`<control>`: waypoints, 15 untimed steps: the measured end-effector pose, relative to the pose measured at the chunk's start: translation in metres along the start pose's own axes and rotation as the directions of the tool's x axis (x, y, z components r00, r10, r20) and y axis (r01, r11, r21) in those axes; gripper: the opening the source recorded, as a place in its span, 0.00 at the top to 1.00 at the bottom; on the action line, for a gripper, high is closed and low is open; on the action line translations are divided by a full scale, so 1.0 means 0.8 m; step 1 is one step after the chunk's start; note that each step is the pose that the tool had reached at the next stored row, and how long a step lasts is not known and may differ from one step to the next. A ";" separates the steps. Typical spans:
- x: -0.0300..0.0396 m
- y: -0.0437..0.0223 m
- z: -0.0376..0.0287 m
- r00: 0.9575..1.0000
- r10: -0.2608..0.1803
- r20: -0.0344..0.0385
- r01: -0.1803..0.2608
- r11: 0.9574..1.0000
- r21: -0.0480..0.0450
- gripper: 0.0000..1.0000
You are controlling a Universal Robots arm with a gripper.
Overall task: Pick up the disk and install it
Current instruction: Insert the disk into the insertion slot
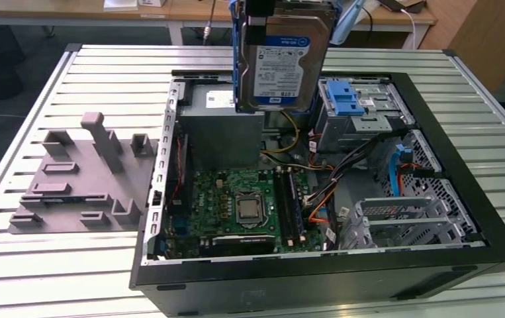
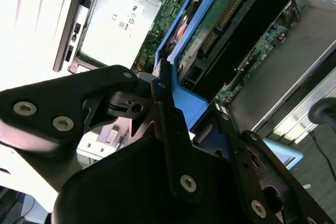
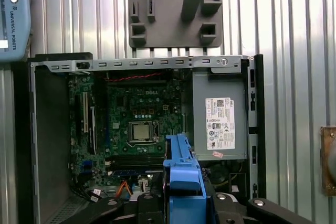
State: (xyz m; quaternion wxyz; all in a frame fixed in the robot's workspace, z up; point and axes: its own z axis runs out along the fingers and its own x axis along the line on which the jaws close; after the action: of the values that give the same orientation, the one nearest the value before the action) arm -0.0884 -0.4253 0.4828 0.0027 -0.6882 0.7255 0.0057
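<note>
Exterior view: disk [image 1: 283, 63] hangs upright, label toward camera, over the far end of the open computer case [image 1: 323, 271], near the power supply [image 1: 221, 116] and beside the drive cage [image 1: 358, 109]. Case lies open side up on the worktop [image 1: 102, 265], short of its near edge, likely for top access. Second wrist view: claw [image 2: 189, 100] clenched on the disk's blue rails, fingers [image 2: 173, 129] flanking one end, probably so the other end stays free. First wrist view: the disk's blue end hangs over the case interior, motherboard [image 3: 136, 124] below it.
</note>
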 end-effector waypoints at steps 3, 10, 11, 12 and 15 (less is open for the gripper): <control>0.0019 -0.0001 0.0000 1.000 0.000 0.000 0.000 1.000 0.000 0.64; 0.0068 -0.0003 -0.0001 1.000 0.000 0.000 0.000 1.000 0.000 0.64; 0.0075 -0.0004 -0.0001 1.000 0.000 0.000 0.000 1.000 0.000 0.64; 0.0082 -0.0004 -0.0001 1.000 0.000 -0.001 0.000 1.000 0.000 0.64; 0.0107 -0.0007 -0.0001 1.000 0.000 -0.001 0.000 1.000 0.000 0.64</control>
State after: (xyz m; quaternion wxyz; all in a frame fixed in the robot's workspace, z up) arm -0.0883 -0.4339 0.4827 0.0025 -0.6882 0.7255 0.0054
